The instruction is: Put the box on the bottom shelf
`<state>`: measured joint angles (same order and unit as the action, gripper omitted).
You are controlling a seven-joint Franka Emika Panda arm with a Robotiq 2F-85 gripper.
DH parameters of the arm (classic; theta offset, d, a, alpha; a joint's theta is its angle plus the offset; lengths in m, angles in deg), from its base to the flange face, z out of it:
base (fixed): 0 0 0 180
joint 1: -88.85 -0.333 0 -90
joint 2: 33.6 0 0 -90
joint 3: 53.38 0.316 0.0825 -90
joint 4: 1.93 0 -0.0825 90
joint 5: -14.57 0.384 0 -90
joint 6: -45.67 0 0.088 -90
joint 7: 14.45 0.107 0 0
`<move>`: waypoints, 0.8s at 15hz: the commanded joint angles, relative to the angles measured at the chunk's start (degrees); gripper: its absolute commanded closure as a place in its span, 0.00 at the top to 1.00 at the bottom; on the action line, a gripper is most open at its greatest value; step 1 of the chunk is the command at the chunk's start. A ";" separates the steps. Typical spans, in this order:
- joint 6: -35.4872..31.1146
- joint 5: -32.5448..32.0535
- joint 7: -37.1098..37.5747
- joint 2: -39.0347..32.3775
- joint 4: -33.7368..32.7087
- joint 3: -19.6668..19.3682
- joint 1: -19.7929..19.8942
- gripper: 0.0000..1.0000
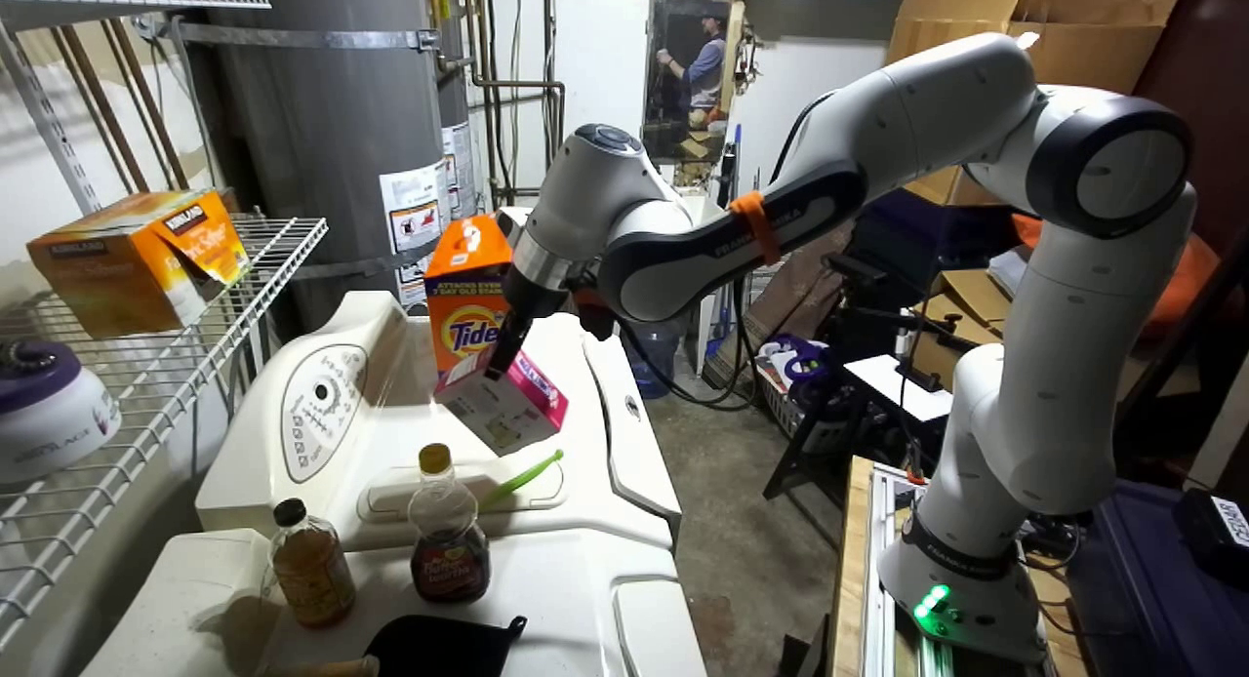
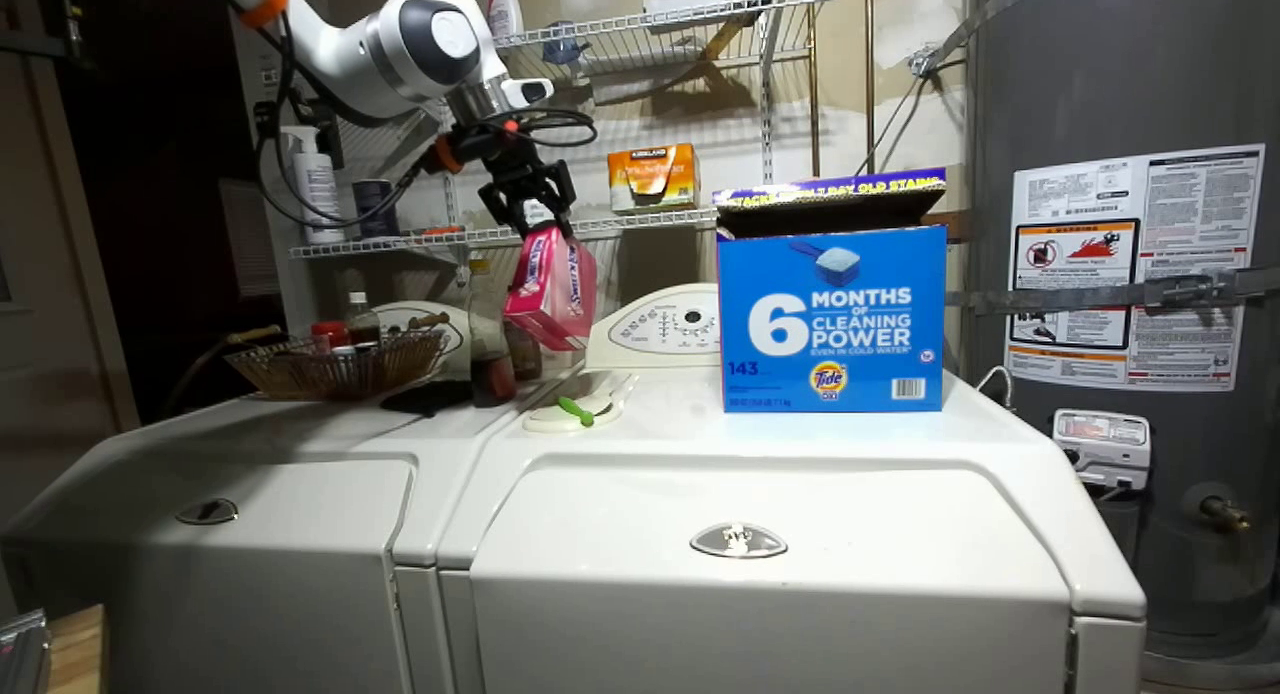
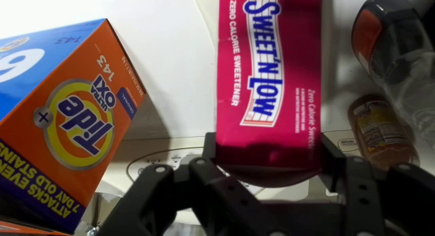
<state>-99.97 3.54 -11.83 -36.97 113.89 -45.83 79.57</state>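
Note:
The box [image 1: 503, 404] is a small pink-and-white Sweet'N Low carton. It hangs tilted in the air above the white machines, and also shows in an exterior view [image 2: 553, 289] and in the wrist view [image 3: 268, 76]. My gripper [image 3: 268, 151] is shut on one end of the box, with a finger on each side. The gripper also shows in both exterior views [image 1: 503, 350] [image 2: 547, 219]. The bottom shelf [image 1: 283, 253] is a white wire grid on the wall, also seen in an exterior view [image 2: 660, 220]. The box is apart from the shelf and looks lower than its front edge.
A Tide box [image 2: 830, 324] stands on the machine. A yellow-orange carton [image 1: 137, 262] and a purple-lidded tub [image 1: 54, 418] sit on the bottom shelf. The upper wire tier [image 2: 660, 24] is above. Two bottles [image 1: 449, 540] [image 1: 312, 570], a green-handled tool [image 2: 575, 410] and a basket [image 2: 340, 364] stand below.

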 commanded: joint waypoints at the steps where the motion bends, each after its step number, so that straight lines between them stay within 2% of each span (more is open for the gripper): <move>1: 0.99 -1.67 1.08 0.22 -1.27 0.34 -0.34 0.44; 6: -1.50 1.55 -2.45 1.52 -0.09 1.08 -0.43 0.44; 7: -0.40 0.28 -0.66 0.10 -0.62 0.71 -0.26 0.69; 12: -0.89 0.38 -1.14 0.54 -0.62 1.01 -0.43 0.69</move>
<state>-100.97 3.83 -12.86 -36.45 113.34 -44.92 79.03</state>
